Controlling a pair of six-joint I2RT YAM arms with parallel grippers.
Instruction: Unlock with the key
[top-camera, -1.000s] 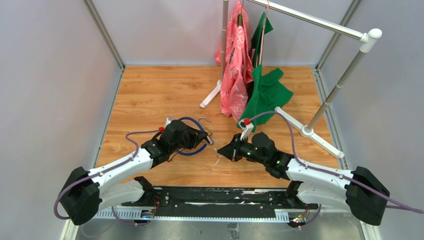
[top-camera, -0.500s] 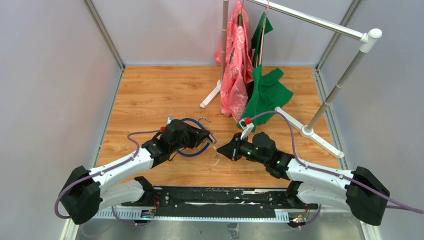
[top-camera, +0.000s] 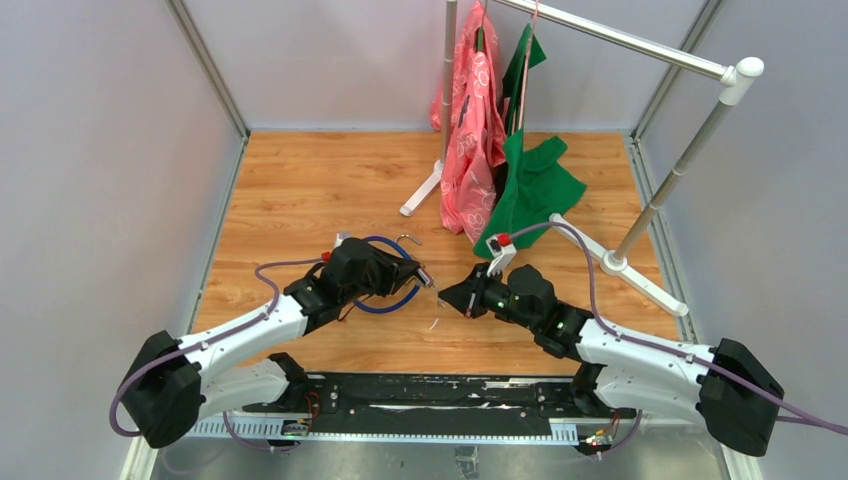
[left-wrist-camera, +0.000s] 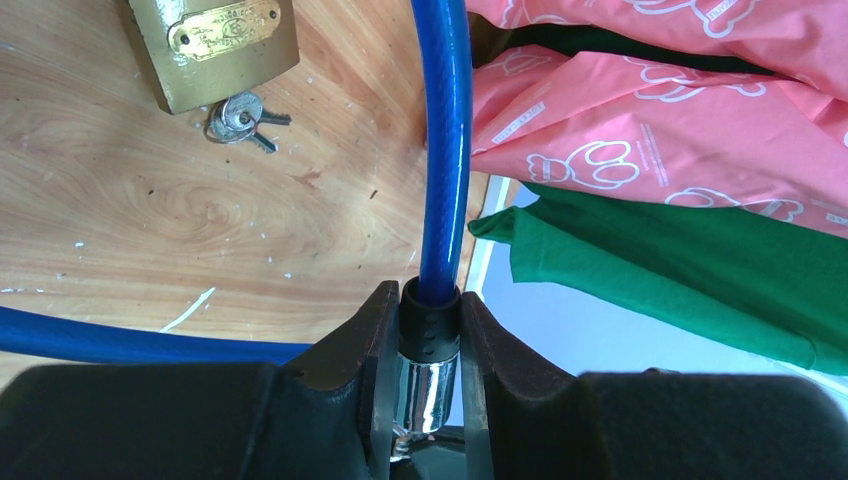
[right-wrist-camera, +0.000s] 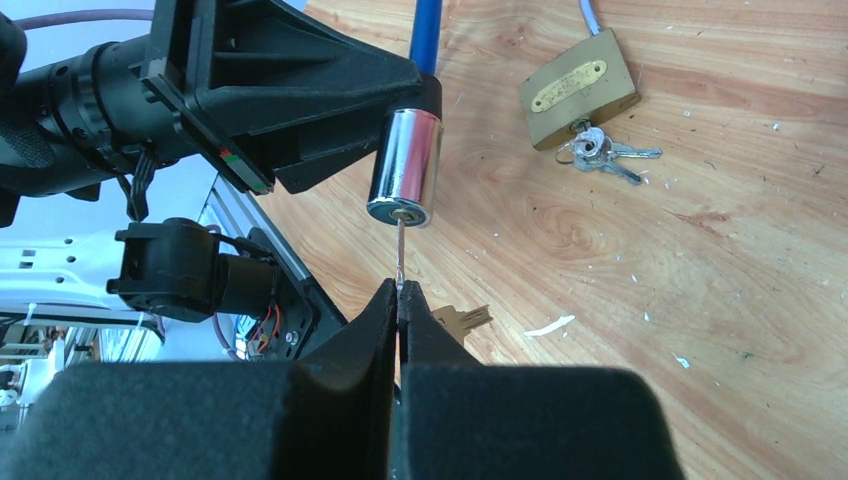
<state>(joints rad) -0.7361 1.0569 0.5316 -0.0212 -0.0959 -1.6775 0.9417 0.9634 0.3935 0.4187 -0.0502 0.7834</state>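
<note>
My left gripper (left-wrist-camera: 430, 300) is shut on the black collar and chrome cylinder (right-wrist-camera: 405, 167) at the end of the blue cable lock (left-wrist-camera: 445, 150), holding it above the floor. My right gripper (right-wrist-camera: 399, 290) is shut on a thin silver key (right-wrist-camera: 400, 252), whose tip is at the keyhole in the cylinder's face. In the top view the left gripper (top-camera: 418, 275) and the right gripper (top-camera: 450, 295) face each other closely at the middle front. A second brass key (right-wrist-camera: 458, 318) hangs beside my right fingers.
A brass padlock (right-wrist-camera: 578, 90) with a small bunch of keys (right-wrist-camera: 600, 150) lies on the wooden floor (top-camera: 300, 190); it also shows in the left wrist view (left-wrist-camera: 215, 45). A clothes rack (top-camera: 620, 262) with pink (top-camera: 472, 130) and green garments (top-camera: 535, 185) stands at the back right.
My right gripper has moved only slightly, with the key tip now at the cylinder's keyhole. The left gripper has shifted only slightly.
</note>
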